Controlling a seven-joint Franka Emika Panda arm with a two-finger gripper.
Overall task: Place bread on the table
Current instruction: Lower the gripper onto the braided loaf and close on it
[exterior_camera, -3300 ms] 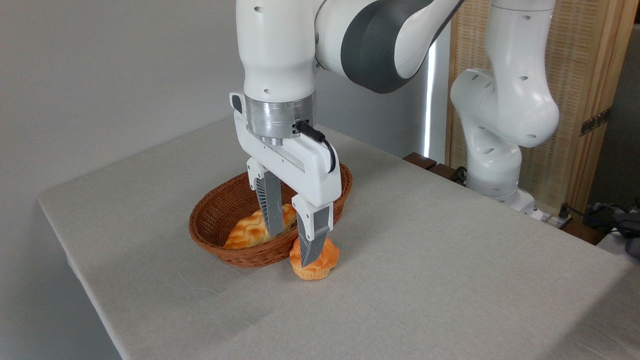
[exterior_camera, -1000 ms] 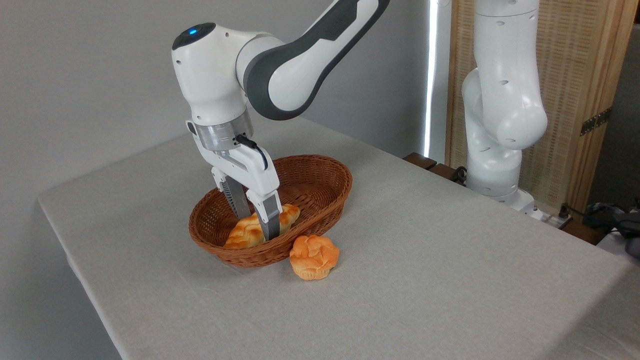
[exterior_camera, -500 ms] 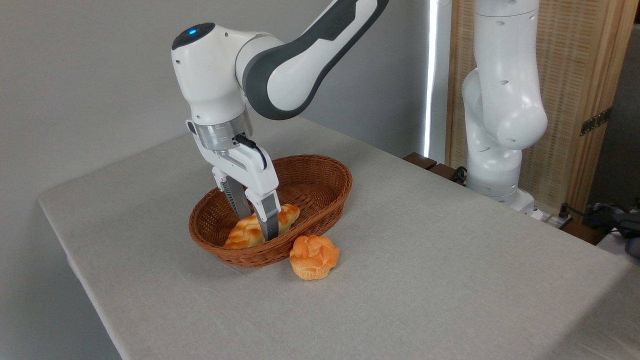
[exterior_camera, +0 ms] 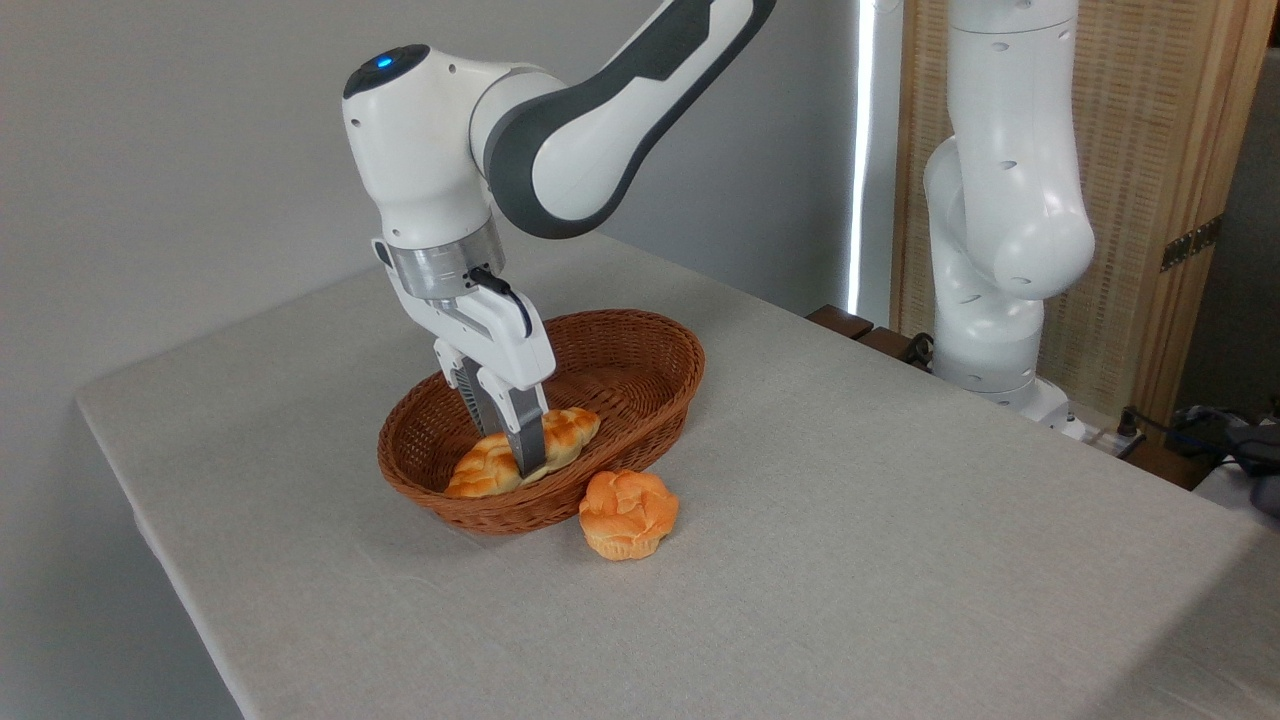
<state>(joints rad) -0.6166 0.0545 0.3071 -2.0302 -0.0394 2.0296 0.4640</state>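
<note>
Both jaws down around bread in basket.

Glossy white arm, dark-grey joint bands, blue light, grey-fingered gripper

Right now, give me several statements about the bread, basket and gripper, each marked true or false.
1. The braided bread lies in the wicker basket. True.
2. The round bun sits inside the basket. False: it sits on the table, against the basket's front.
3. The gripper is closed on the braided bread. True.
4. The basket is tipped on its side. False: it stands upright.
5. The gripper hovers over the round bun. False: it is down in the basket.
</note>
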